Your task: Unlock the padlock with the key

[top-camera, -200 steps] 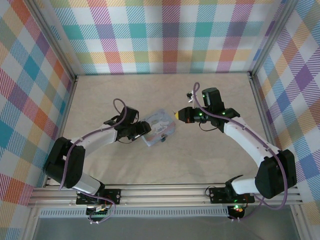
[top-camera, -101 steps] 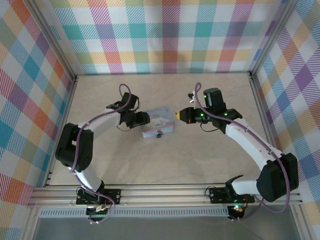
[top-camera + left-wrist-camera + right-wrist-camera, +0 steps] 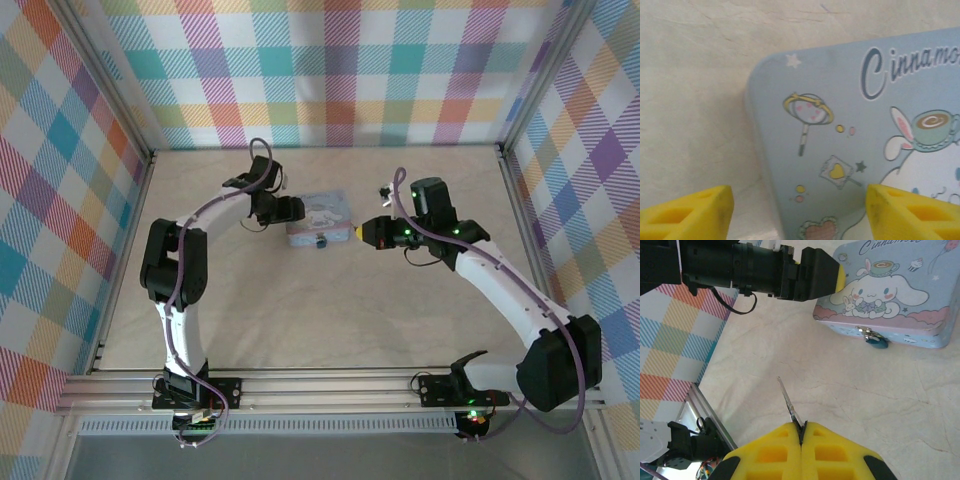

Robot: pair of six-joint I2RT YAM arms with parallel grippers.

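The pale blue cartoon tin [image 3: 318, 212] lies flat on the table [image 3: 300, 310], towards the far middle, with its long sides running left to right. The padlock [image 3: 321, 240] is a tiny dark piece with a bluish body. It hangs from the tin's near long wall, about midway along it, and rests against the foot of that wall; the right wrist view shows it [image 3: 875, 340] below a small metal clasp on the pink-edged side. The left claw [image 3: 289, 210] sits at the tin's left end with its fingers released and spread wide. In the left wrist view, one yellow fingertip [image 3: 690, 215] is over bare table beside the tin and the other is above the printed lid, with the tin's rounded corner [image 3: 765, 80] between them, so this claw [image 3: 800, 210] grips nothing. The right claw [image 3: 360, 232] is just right of the tin's near right corner and points left, close to the padlock but clearly apart from it. Its two yellow fingers [image 3: 770, 452] are clenched together on the key [image 3: 789, 402]. The key's thin metal blade sticks out from between the tips above the table, well short of the padlock. From that same wrist view, the left claw's dark body [image 3: 810, 277] shows beside the tin [image 3: 890, 295].
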